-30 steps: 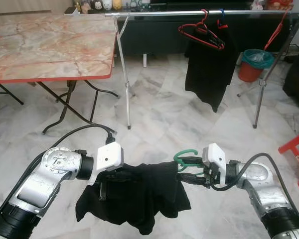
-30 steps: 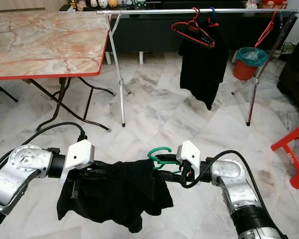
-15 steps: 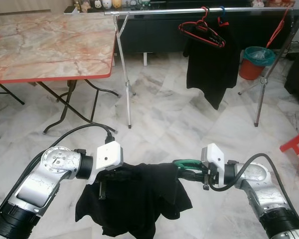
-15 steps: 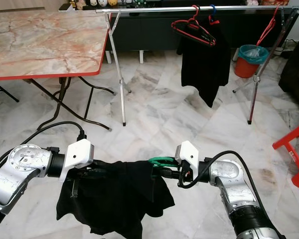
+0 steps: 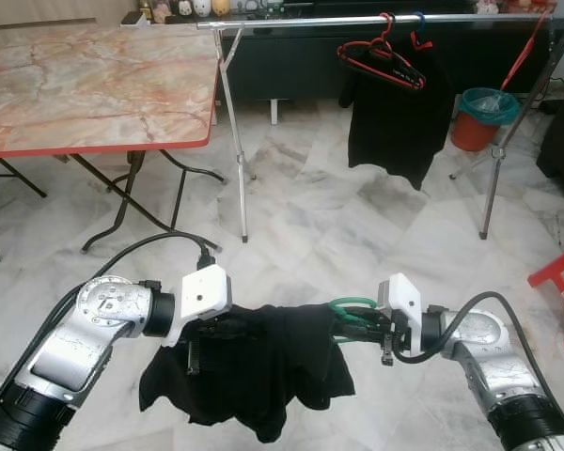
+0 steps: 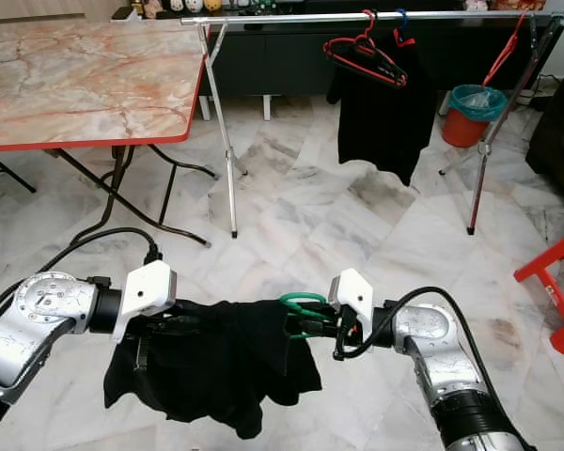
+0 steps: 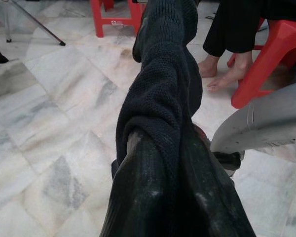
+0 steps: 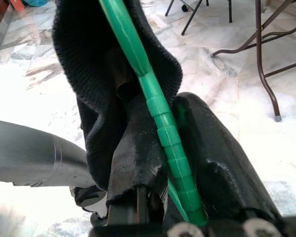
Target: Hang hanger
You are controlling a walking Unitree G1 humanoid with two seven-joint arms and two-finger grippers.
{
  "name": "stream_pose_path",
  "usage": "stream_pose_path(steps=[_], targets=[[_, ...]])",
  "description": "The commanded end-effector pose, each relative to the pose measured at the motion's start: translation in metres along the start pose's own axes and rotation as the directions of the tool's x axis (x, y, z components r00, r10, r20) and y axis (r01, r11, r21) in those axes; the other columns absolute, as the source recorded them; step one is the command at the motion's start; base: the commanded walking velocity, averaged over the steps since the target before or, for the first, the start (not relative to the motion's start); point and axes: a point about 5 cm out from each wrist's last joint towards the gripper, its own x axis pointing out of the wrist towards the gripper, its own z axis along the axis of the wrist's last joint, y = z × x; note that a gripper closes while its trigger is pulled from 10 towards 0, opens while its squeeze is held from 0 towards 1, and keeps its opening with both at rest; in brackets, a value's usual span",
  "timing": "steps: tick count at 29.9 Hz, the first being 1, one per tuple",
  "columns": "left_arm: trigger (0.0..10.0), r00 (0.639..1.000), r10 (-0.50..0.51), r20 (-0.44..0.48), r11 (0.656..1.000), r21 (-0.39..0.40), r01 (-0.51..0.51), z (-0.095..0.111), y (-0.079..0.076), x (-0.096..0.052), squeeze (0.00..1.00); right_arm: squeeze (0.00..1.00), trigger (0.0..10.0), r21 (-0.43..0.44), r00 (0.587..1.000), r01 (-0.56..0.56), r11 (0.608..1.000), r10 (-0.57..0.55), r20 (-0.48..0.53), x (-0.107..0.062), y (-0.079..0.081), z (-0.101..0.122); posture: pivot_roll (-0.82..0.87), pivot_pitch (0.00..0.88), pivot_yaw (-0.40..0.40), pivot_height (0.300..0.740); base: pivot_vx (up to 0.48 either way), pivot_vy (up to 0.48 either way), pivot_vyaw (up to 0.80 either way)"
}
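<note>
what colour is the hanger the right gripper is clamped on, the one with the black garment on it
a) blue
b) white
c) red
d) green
d: the right gripper has its two black fingers closed on a green plastic hanger, and the green hook pokes out beside the black knitted garment held between both arms in the head views.
</note>
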Motion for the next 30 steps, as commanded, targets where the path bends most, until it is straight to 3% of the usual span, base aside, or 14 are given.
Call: stream_pose_path(steps=[1, 8, 11, 14, 16, 21, 30], targets=[[10.0, 0.999, -0.027, 0.030, 0.999, 0.033, 0.026, 0.009, -0.003, 0.003, 0.00, 0.00, 0.0, -0.015, 0.997, 0.031, 0.999, -0.029, 0.067, 0.002, -0.004, 0.011, 0.10, 0.076, 0.018, 0.740, 0.000, 0.000, 0.00], [10.0, 1.000, 0.016, 0.025, 0.999, 0.040, -0.017, 0.007, 0.002, 0.000, 0.00, 0.00, 0.0, -0.021, 0.998, 0.039, 0.999, -0.037, 0.059, 0.002, -0.005, 0.010, 0.10, 0.067, 0.013, 0.740, 0.000, 0.000, 0.00], [10.0, 0.998, 0.049, 0.027, 0.998, 0.047, -0.050, 0.007, 0.005, -0.001, 0.00, 0.00, 0.0, -0.059, 0.995, 0.095, 0.994, -0.092, 0.047, 0.000, -0.010, 0.010, 0.11, 0.062, 0.008, 0.740, 0.000, 0.000, 0.00], [10.0, 0.997, 0.066, 0.032, 0.997, 0.049, -0.067, 0.008, 0.006, -0.002, 0.00, 0.00, 0.0, -0.128, 0.972, 0.236, 0.963, -0.232, 0.046, -0.003, -0.025, 0.015, 0.11, 0.057, 0.005, 0.740, 0.000, 0.000, 0.00], [10.0, 0.995, 0.087, 0.040, 0.995, 0.048, -0.089, 0.008, 0.007, -0.002, 0.00, 0.00, 0.0, -0.168, 0.916, 0.401, 0.901, -0.392, 0.085, -0.007, -0.040, 0.023, 0.11, 0.057, 0.005, 0.740, 0.000, 0.000, 0.00], [10.0, 0.996, 0.086, 0.039, 0.995, 0.049, -0.088, 0.008, 0.007, -0.001, 0.00, 0.00, 0.0, -0.122, 0.918, 0.386, 0.914, -0.368, 0.145, -0.005, -0.041, 0.030, 0.11, 0.057, -0.001, 0.740, 0.000, 0.000, 0.00], [10.0, 0.995, 0.096, 0.027, 0.994, 0.058, -0.098, 0.006, 0.006, -0.003, 0.00, 0.00, 0.0, -0.117, 0.952, 0.289, 0.950, -0.273, 0.137, -0.001, -0.032, 0.022, 0.11, 0.058, -0.004, 0.740, 0.000, 0.000, 0.00]])
